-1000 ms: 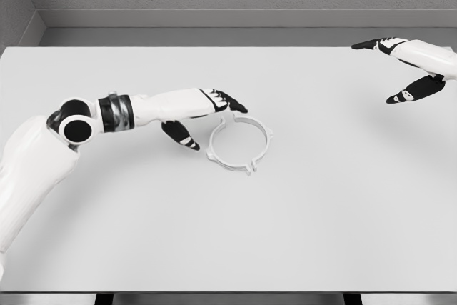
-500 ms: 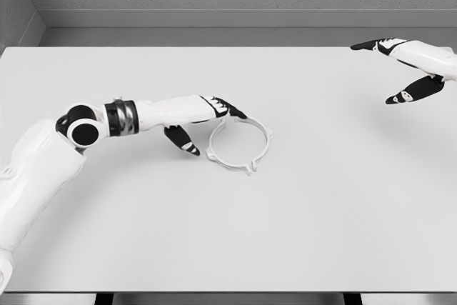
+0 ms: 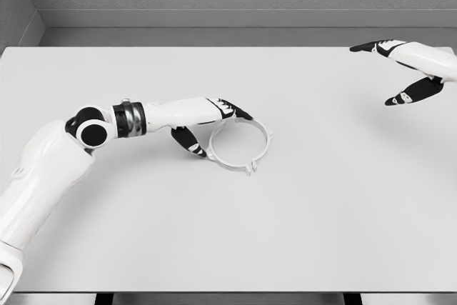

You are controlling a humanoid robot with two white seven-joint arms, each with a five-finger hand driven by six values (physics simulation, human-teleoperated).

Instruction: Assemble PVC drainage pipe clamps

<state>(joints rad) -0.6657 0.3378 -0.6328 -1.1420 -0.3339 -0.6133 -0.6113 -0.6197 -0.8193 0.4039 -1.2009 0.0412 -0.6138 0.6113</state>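
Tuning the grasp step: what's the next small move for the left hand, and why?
Probably close the fingers on the clamp ring's near-left rim. The left hand sits at that edge, fingers over the rim and thumb just outside it, not visibly gripping; the ring lies flat on the table.

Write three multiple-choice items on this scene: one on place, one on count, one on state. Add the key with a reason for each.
1. Where does the clamp ring lie on the table?
A. near the middle, beside the left robot hand
B. at the far right edge
C. at the near left corner

2. How many clamp rings are in view?
A. three
B. one
C. none

3. How is the right robot hand?
A. closed on the ring
C. flat on the ring
B. open, holding nothing

Key: 1 A, the ring sits at the left fingertips; 2 B, only one white ring shows; 3 B, its fingers are spread far from the ring.
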